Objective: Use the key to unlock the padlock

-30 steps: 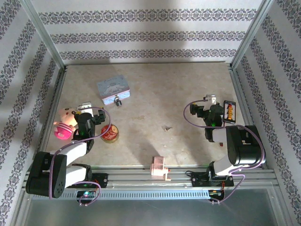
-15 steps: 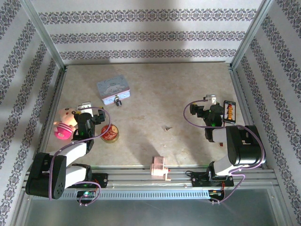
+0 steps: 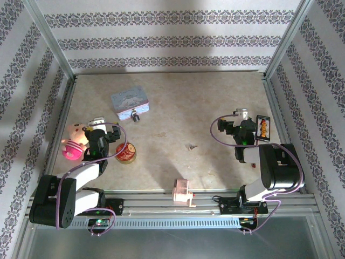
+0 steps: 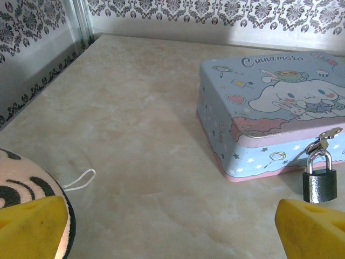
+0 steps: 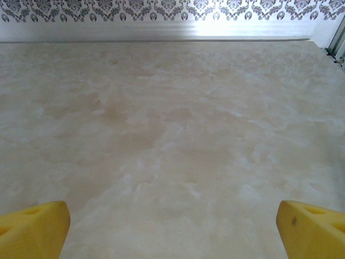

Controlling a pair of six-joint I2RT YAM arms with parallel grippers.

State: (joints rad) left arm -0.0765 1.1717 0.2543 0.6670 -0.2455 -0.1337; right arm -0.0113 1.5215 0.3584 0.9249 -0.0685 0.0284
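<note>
Nothing is done yet. The left gripper (image 4: 172,231) and right gripper (image 5: 172,231) gape wide, both empty. The padlock (image 4: 319,184) hangs shut on the blue tin (image 4: 269,124) at ten o'clock. The key (image 3: 190,145) lies untouched just five o'clock of centre.

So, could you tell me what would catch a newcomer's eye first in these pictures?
The pale blue cartoon tin sits far left on the table, the small padlock hanging from its clasp. Next, the pink plush toy and red can beside the left arm.
</note>
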